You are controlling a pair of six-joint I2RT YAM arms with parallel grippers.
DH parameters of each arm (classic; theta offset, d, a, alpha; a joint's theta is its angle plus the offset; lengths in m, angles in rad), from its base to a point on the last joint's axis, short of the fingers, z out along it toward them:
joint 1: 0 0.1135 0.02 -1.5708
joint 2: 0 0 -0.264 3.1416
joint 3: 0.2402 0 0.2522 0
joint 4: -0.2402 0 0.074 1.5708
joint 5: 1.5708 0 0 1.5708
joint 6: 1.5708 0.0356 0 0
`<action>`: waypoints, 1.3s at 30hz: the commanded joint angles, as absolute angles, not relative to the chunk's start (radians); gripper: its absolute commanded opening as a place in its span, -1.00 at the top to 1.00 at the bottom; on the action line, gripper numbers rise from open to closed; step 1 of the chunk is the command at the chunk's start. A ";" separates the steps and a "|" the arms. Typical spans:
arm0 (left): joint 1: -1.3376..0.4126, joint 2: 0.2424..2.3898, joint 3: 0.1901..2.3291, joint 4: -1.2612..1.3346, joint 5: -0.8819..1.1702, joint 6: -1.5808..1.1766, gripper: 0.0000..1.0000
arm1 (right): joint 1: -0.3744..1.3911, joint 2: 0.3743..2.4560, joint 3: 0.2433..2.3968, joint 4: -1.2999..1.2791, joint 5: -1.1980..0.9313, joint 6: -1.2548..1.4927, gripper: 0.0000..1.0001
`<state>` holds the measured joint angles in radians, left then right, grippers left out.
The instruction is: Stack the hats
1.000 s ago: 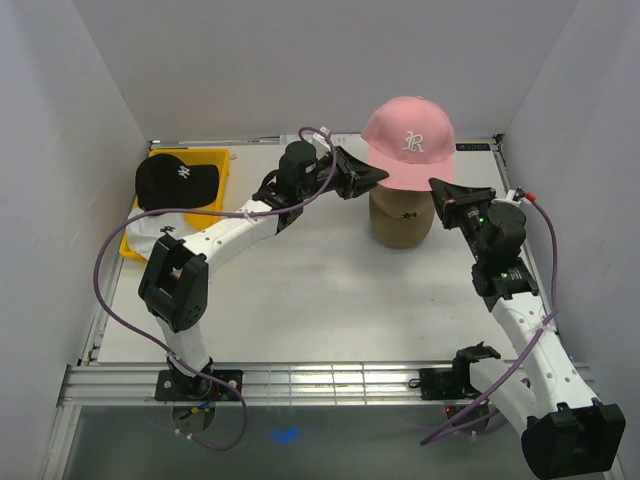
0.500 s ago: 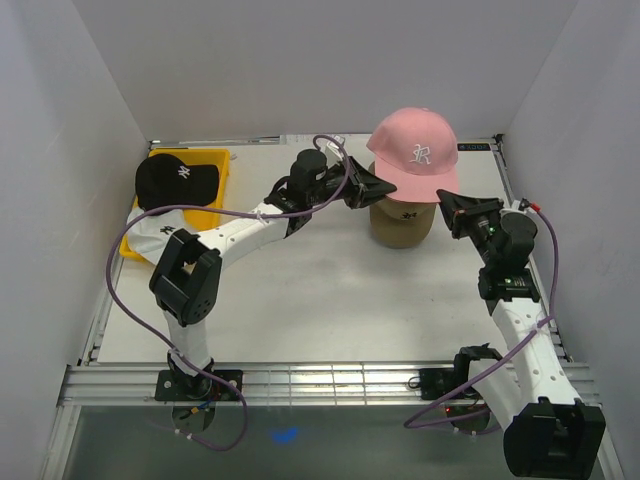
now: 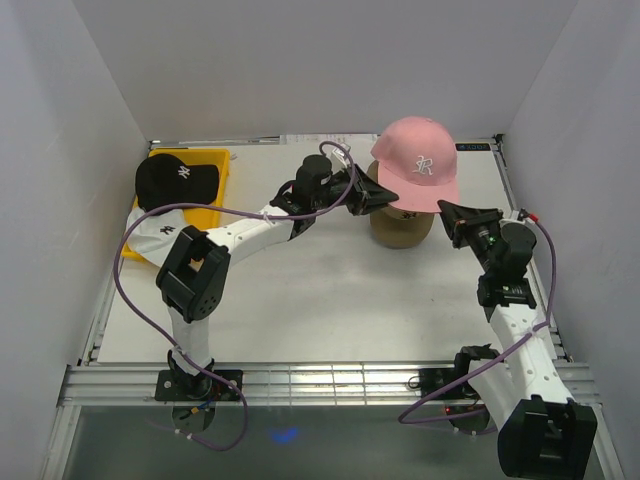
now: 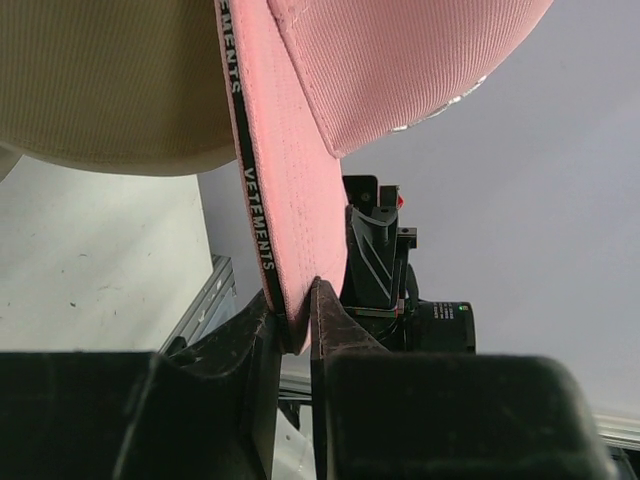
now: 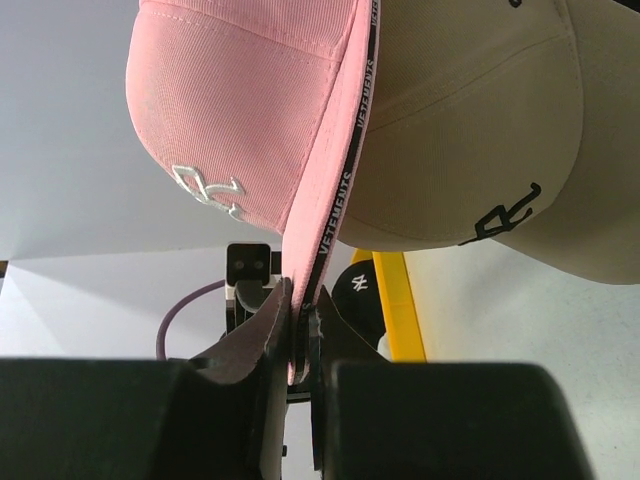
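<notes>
Pink cap (image 3: 420, 165): held in the upper right of the overhead view, tilted above the tan cap (image 3: 402, 228); its lower edge overlaps the tan crown but is not seated on it.
Left gripper (image 4: 295, 312): clamped on the pink cap's lower edge; the fabric and the lettered brim tape are seen pinched between the fingers.
Right gripper (image 5: 296, 300): closed tightly on the opposite side of the same edge, with the tape again nipped between the fingers.
Reason for hold: the two opposed grips are judged to keep the stiff brim steady, so the crown can be drawn down over the tan cap.
Tan cap: stood right of centre on the table (image 3: 320, 290), directly beneath the pink cap, as the base of the stack.
Black cap (image 3: 175, 180): rested on the yellow tray (image 3: 215, 160), upper left, untouched.
White cap (image 3: 155, 232): laid just below the black cap at the left edge, largely hidden.
Stage: second cap judged in placement; two caps outstanding.
Risk: an uneven release could leave the pink cap cocked on the tan crown.
</notes>
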<state>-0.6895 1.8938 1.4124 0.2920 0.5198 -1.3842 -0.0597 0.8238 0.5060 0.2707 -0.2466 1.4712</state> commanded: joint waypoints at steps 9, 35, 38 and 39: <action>-0.666 1.875 1.286 0.322 0.514 -1.339 1.00 | -0.091 0.793 0.414 0.350 -0.224 1.381 0.85; -0.670 1.927 1.152 0.357 0.492 -1.384 1.00 | -0.112 0.798 0.291 0.272 -0.175 1.309 0.84; -0.673 1.940 1.155 0.357 0.488 -1.385 1.00 | -0.117 0.810 0.299 0.267 -0.169 1.295 0.85; -0.673 1.951 1.157 0.359 0.488 -1.387 1.00 | -0.117 0.814 0.302 0.255 -0.167 1.290 0.85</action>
